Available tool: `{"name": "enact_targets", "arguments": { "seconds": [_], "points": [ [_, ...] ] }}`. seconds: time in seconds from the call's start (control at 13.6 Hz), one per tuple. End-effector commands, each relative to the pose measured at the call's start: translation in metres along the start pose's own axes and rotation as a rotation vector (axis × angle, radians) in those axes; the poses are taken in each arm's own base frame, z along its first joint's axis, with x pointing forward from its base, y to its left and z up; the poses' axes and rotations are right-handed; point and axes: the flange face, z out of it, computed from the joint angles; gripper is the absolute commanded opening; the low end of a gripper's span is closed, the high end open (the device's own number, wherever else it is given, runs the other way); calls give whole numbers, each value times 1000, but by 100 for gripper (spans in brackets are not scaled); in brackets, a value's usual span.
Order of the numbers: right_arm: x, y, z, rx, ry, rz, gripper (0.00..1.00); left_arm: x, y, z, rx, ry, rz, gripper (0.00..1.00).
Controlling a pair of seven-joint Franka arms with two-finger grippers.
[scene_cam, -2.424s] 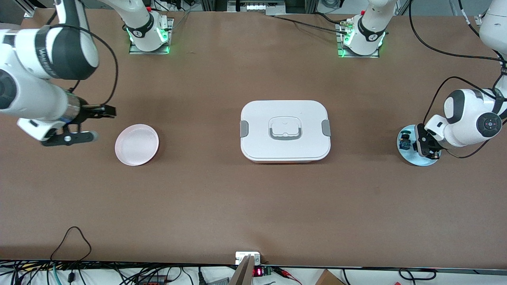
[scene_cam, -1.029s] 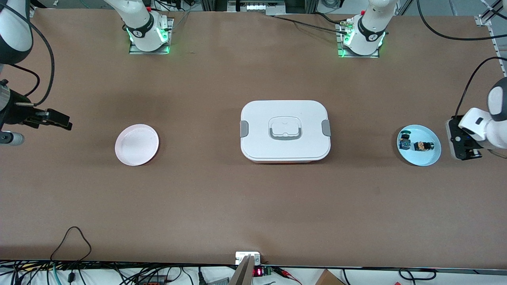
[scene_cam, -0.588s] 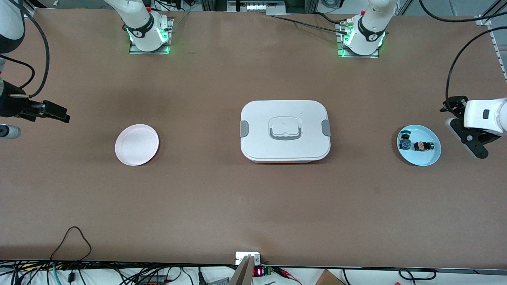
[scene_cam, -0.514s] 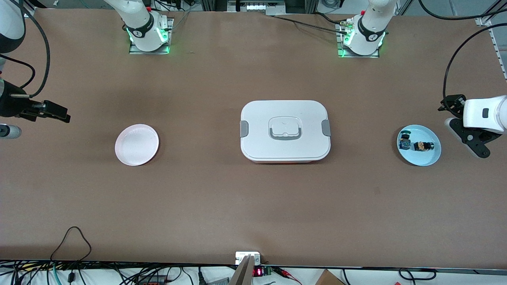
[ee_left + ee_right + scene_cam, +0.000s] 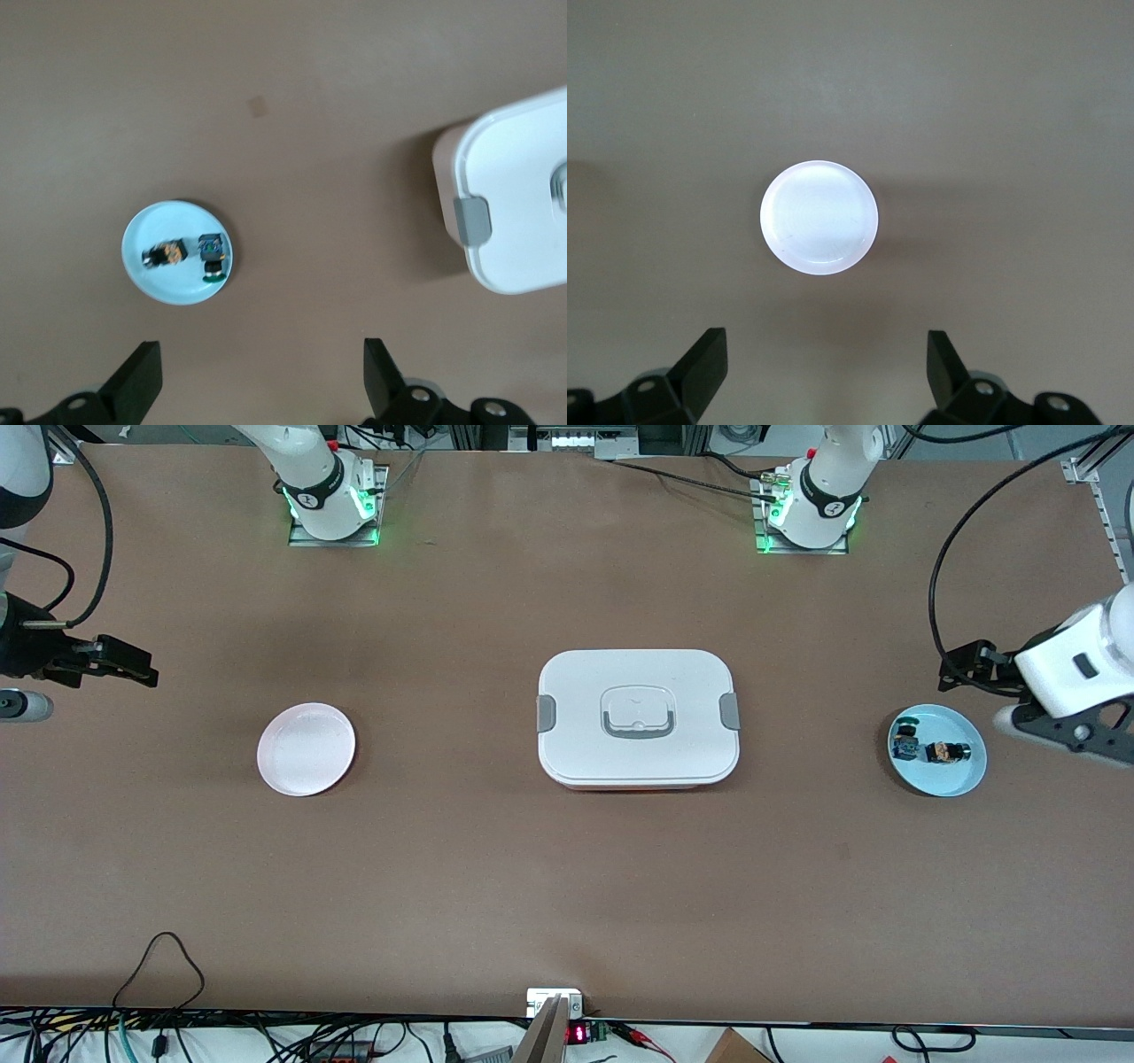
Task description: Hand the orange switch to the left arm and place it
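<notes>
The orange switch (image 5: 946, 752) lies on a light blue plate (image 5: 961, 782) at the left arm's end of the table, beside a blue-and-green-capped component (image 5: 904, 741). In the left wrist view the switch (image 5: 168, 254) and the plate (image 5: 177, 285) show below the camera. My left gripper (image 5: 263, 365) is open and empty, high over the table just past the plate (image 5: 1067, 737). The white box (image 5: 638, 717) stands mid-table. My right gripper (image 5: 824, 356) is open and empty, high near the right arm's end of the table.
A pale pink plate (image 5: 306, 748) lies empty between the box and the right arm's end, and shows in the right wrist view (image 5: 819, 217). A corner of the box (image 5: 523, 204) with a grey clip shows in the left wrist view. Cables trail from both wrists.
My left gripper has risen off the blue plate and drawn toward the table's end, empty; the switch stays on the plate. My right gripper has drawn away from the pink plate.
</notes>
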Motion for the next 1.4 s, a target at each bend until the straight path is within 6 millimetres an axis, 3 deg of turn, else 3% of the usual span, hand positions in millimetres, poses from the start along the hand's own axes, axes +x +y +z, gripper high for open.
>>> {"name": "enact_targets", "arguments": {
  "seconds": [0.0,0.07,0.29,0.59,0.73,1.32],
  "points": [
    [-5,-3,1,6,-11,-10,100,-42,-3,-2,32,57,-113,100],
    [-5,-3,0,6,-8,-9,100,-49,-11,3,11,82,-131,100],
    [-10,-4,0,7,5,-10,100,-69,-12,29,-4,127,-141,100],
    [-16,-5,2,8,25,30,100,-64,-16,31,8,136,-140,100],
    [-17,-15,-1,-1,25,40,100,-65,-19,32,-1,128,-147,100],
    [-19,-11,-8,-1,27,20,100,-60,-19,34,-6,118,-135,100]
  ]
}}
